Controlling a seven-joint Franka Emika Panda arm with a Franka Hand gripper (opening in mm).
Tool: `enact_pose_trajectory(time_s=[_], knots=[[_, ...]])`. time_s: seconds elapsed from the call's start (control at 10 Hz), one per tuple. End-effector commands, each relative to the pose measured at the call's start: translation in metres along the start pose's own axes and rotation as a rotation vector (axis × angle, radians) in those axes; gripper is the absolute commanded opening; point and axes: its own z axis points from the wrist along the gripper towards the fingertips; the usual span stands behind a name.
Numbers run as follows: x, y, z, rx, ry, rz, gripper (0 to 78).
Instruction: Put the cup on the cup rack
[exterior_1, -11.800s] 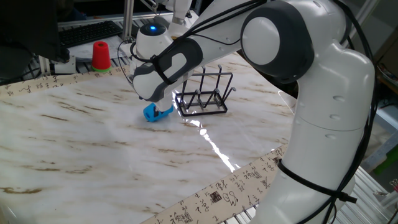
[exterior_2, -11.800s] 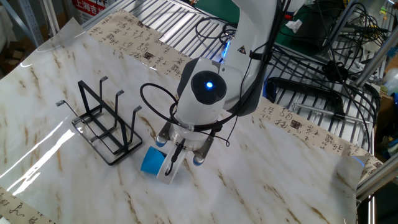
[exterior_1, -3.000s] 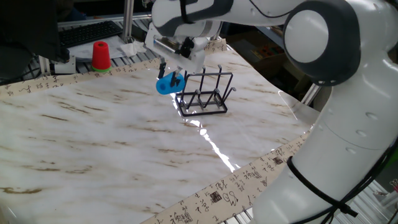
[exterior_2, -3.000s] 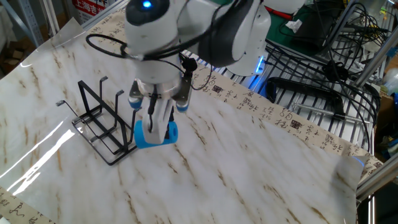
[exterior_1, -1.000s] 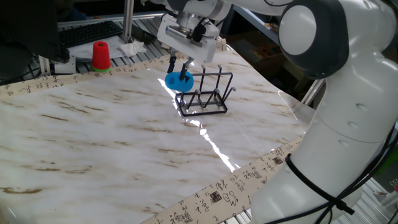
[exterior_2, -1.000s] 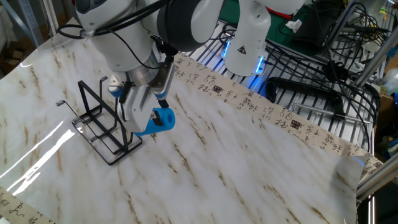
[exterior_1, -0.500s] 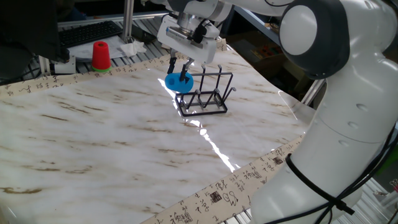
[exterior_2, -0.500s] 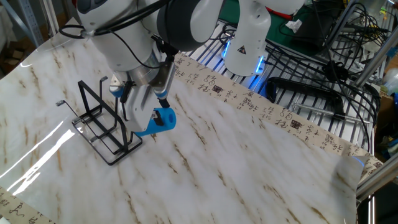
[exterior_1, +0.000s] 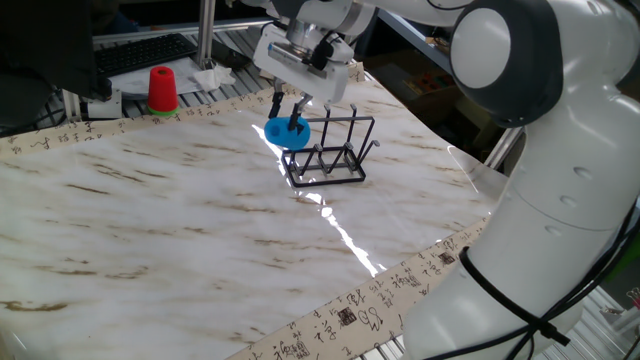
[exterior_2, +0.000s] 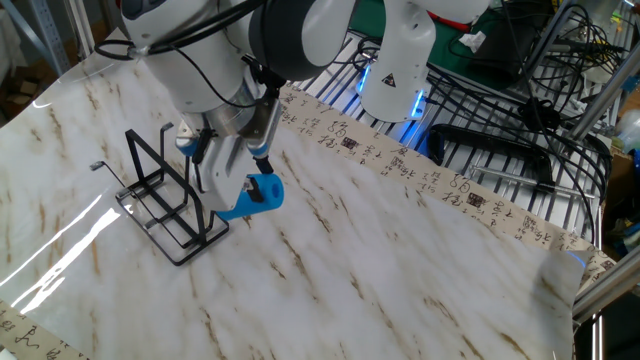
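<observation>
In the upper left of one fixed view a red cup (exterior_1: 161, 88) stands on the far edge, well apart from the work. Right of it, near the top centre, the gripper (exterior_1: 289, 106) holds the cup (exterior_1: 288, 133) in the air, tipped on its side; the jaws are closed around its body. The cup hangs just beside the near end of the cup rack (exterior_1: 330, 150), at about the height of the prong tips, and I cannot tell whether it touches a prong. In the other fixed view the cup rack (exterior_2: 165, 199) sits at the left and the cup (exterior_2: 251, 197) is just right of its nearest prongs, clear of the surface (exterior_2: 400, 270). So the pick-up and the lift look done; what is left, as I judge it, is lining the open mouth over a prong, lowering it on and letting go. Room is ample: the marble surface is bare in front and to the right of the rack, while the paper-strip border and metal grating along the upper right of that view lie well apart from the cup.
</observation>
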Motion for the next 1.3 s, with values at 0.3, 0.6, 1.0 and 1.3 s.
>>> enact_pose_trajectory(time_s=[0.3,0.6,1.0,1.3], knots=[[0.000,0.000,-0.002,-0.007,-0.004,0.064,1.4],[-0.001,-0.010,-0.009,-0.007,0.072,0.084,1.4],[-0.016,-0.032,-0.012,-0.003,0.064,0.040,1.4],[-0.028,-0.036,-0.014,-0.010,0.071,0.048,1.4]])
